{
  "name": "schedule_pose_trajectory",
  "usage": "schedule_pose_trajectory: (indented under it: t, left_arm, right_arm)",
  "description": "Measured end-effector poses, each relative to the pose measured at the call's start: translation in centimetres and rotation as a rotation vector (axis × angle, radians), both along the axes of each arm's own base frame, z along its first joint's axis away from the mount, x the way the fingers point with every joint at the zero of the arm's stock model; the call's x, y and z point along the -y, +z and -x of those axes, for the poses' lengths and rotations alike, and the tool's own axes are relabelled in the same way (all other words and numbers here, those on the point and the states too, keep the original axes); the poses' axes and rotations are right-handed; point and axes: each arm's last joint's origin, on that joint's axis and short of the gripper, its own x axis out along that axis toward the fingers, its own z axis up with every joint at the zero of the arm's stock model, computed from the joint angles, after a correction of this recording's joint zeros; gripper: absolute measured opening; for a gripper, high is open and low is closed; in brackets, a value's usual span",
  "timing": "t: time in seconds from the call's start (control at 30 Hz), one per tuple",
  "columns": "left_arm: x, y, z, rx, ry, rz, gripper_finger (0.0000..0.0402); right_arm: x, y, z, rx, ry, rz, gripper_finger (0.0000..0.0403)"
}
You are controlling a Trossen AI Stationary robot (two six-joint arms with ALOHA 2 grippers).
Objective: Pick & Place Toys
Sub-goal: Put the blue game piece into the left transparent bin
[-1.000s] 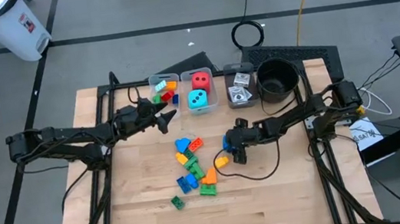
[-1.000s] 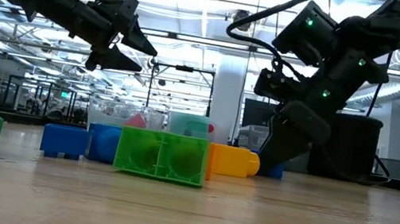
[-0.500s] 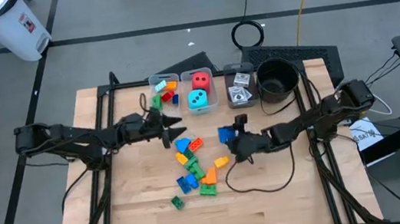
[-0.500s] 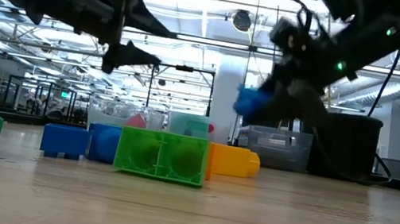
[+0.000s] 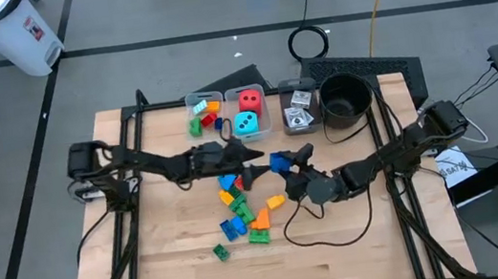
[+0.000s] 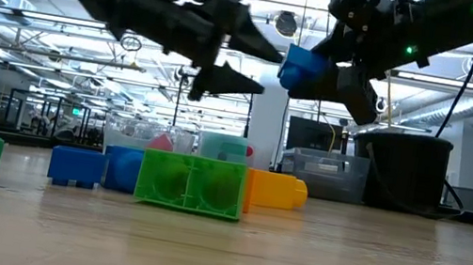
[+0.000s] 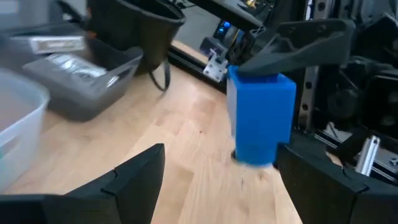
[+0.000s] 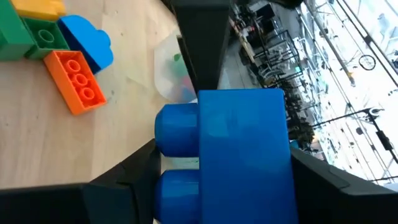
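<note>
right hand [image 5: 283,164] pinches a blue brick [image 5: 278,164] aloft (left hand [image 5: 254,165] spread alongside); advise steady transfer, releasing only once gripped.

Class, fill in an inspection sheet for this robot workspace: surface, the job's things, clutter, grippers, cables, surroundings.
Surface: wooden table.
Job's things: loose bricks mid-table; blue brick held aloft; dice and cards in clear bins.
Clutter: black pot beside the bins.
Grippers: right gripper shut on the blue brick; left gripper open, facing it.
Cables: black cable looped across the table.
Surroundings: white bin on the floor.
</note>
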Motion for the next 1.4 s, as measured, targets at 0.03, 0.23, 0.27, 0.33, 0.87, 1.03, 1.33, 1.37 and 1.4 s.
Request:
schedule_pose_trajectory:
  t: [0.03, 0.23, 0.27, 0.33, 0.87, 1.03, 1.33, 1.37, 1.4]
  left_arm:
    - [0.1, 0.0, -0.6, 0.001, -0.006, -0.009, 0.0312]
    - [0.7, 0.1, -2.7, 0.0, -0.03, -0.069, 0.0312]
    - [0.8, 0.2, -2.9, 0.004, -0.032, -0.071, 0.0312]
    - [1.0, 0.4, -3.0, 0.015, -0.029, -0.072, 0.0312]
    - [2.3, 1.2, -3.3, 0.085, -0.033, -0.096, 0.0312]
    - [2.7, 1.6, -3.5, 0.093, -0.009, -0.116, 0.0312]
    - [2.2, 1.2, -3.4, 0.051, 0.018, -0.082, 0.0217]
    - [2.2, 1.1, -3.4, 0.047, 0.021, -0.079, 0.0195]
    - [2.1, 1.1, -3.4, 0.042, 0.024, -0.079, 0.0171]
  right_arm:
    - [0.0, 0.0, 0.0, -0.001, 0.0, 0.0, 0.0239]
    - [0.1, -0.3, 0.2, -0.012, -0.03, 0.007, 0.0239]
    - [0.1, -0.3, 0.2, -0.008, -0.031, 0.003, 0.0239]
    - [0.1, -0.2, 0.2, -0.002, -0.027, -0.006, 0.0239]
    - [-0.1, 0.6, -0.3, 0.085, 0.017, -0.052, 0.0239]
    - [-0.2, 0.8, -0.4, 0.099, 0.05, -0.062, 0.0239]
    - [-0.1, 0.7, -0.4, 0.092, 0.048, -0.059, 0.0241]
    - [-0.1, 0.7, -0.4, 0.092, 0.043, -0.061, 0.0245]
    - [-0.1, 0.6, -0.4, 0.092, 0.039, -0.068, 0.0249]
